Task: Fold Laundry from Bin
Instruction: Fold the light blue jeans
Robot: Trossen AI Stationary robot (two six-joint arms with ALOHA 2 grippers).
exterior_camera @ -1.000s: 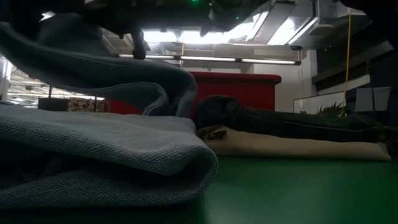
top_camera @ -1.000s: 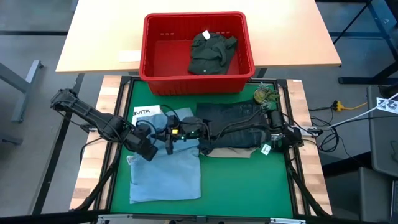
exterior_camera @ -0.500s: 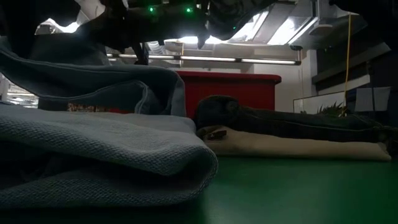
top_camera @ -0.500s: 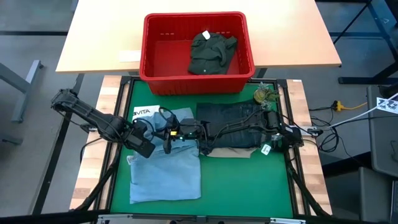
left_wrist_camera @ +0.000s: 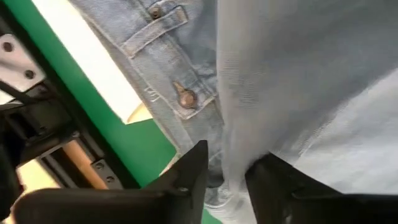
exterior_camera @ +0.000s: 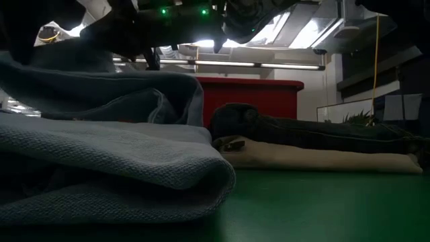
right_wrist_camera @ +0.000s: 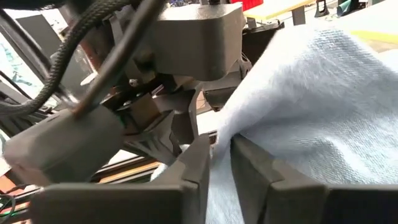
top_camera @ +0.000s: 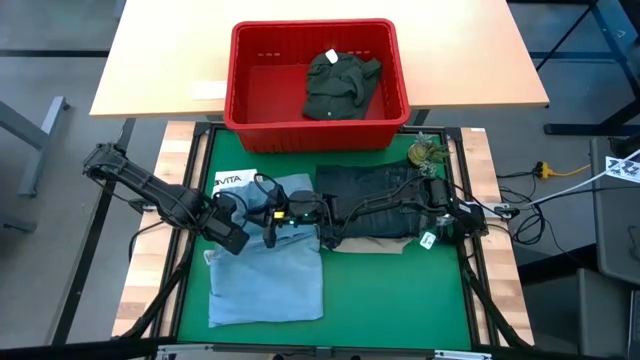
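1. Left gripper point(left_wrist_camera: 225, 177): fingers slightly parted with a fold of the light blue jeans point(top_camera: 268, 262) between them.
2. Right gripper point(right_wrist_camera: 221, 163): same, narrow gap, pale cloth running through it; both meet over the jeans' upper edge.
3. Dark navy jeans point(top_camera: 375, 200) lie on beige trousers point(exterior_camera: 316, 158), right half of the green mat point(top_camera: 400, 290).
4. Bin point(top_camera: 245, 110) at the table's far edge holds the olive piece point(top_camera: 340, 85).

one garment point(top_camera: 340, 85) in the bin point(top_camera: 250, 80), behind one folded pile point(top_camera: 375, 205) beside jeans point(top_camera: 265, 275)
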